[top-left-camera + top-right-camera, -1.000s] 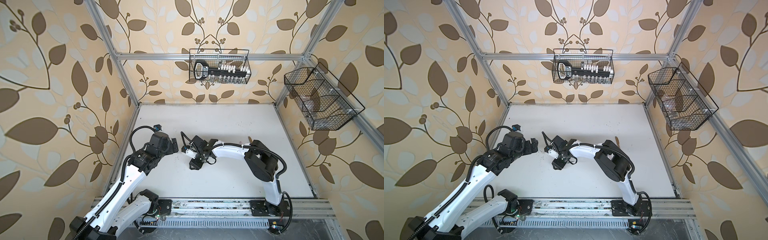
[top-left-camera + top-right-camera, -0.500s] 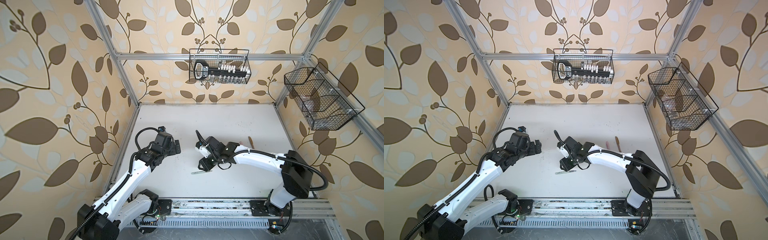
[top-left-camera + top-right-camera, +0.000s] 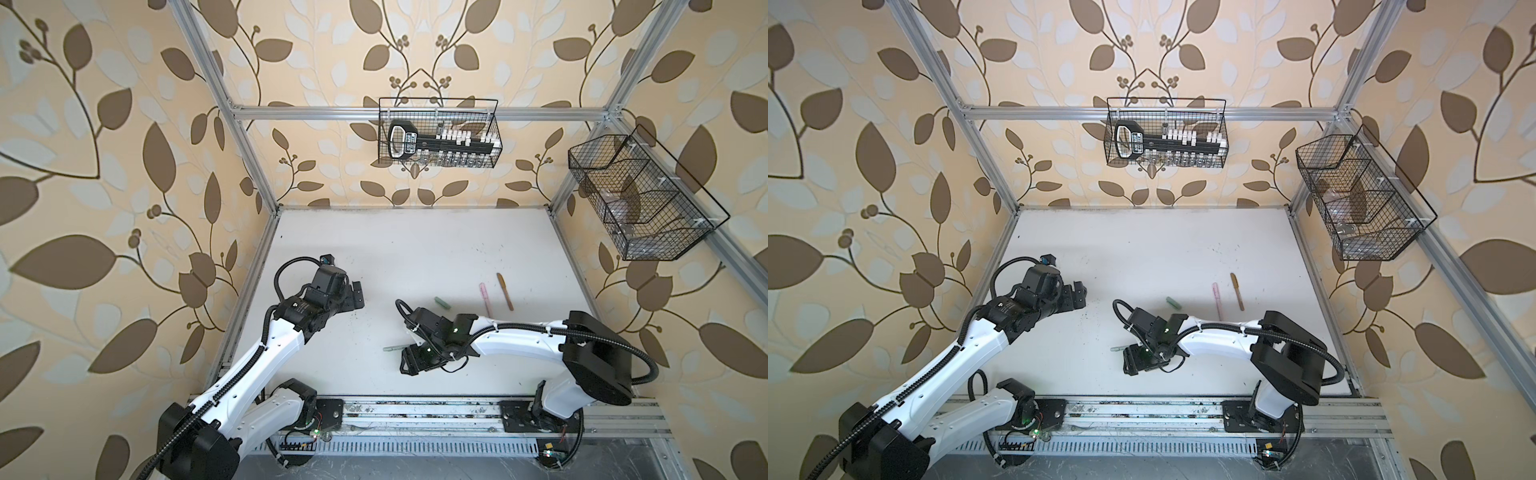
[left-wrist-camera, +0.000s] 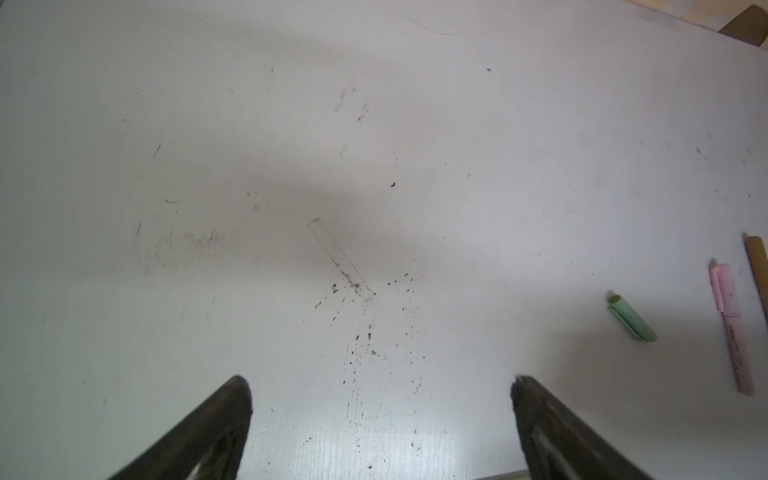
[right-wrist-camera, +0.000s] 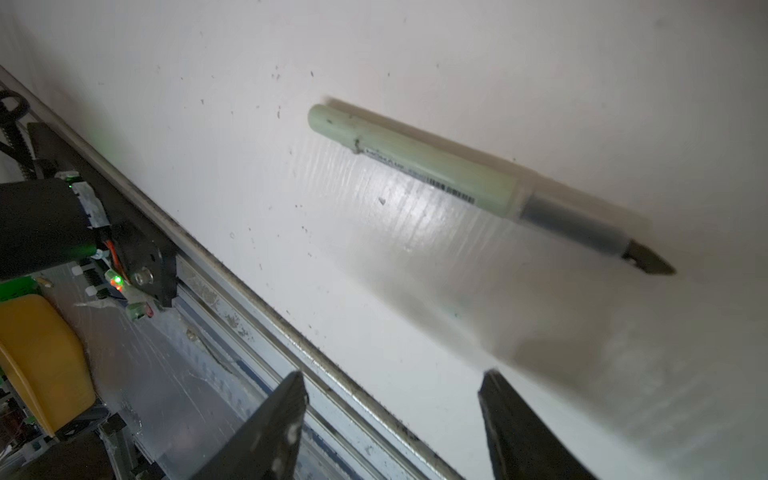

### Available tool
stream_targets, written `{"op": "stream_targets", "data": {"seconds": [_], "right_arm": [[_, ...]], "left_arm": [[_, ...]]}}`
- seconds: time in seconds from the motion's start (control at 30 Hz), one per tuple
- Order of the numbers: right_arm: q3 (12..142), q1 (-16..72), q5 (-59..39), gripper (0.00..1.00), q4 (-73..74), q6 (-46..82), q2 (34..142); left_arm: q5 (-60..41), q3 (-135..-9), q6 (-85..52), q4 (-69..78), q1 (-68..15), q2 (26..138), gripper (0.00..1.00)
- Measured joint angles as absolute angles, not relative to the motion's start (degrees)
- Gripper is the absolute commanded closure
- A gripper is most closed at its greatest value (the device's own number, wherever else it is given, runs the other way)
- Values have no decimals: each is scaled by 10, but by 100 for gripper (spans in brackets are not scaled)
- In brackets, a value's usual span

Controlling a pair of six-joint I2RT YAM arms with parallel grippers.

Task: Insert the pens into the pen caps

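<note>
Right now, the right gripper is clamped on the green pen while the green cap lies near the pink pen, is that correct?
No: the right gripper is open; the right wrist view shows the green pen lying free on the table ahead of it. The green cap does lie near the pink pen.

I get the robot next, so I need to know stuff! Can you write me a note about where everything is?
Left hand: open, empty, over the white table.
Right hand: open, empty.
Things: the uncapped sage green marker pen lies flat just past the right hand. The short sage green plastic cap lies apart, farther back. The pink marker pen and tan-brown marker pen lie side by side beyond it.
Done: pink looks capped; tan-brown unclear.
To do: green pen into green cap.
</note>
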State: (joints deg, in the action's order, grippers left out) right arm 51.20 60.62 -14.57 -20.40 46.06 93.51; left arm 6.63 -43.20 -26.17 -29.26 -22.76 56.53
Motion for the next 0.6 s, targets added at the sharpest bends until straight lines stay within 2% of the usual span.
{"op": "stream_targets", "data": {"seconds": [0.27,0.6], "right_arm": [[479,573,-129,30,-134,495,936],[470,551,-106,28,-92,511,938]], "left_arm": [[-115,-342,-301,-146,-228,655,1],[-182,-277,-350,-34,-235,655,3]]}}
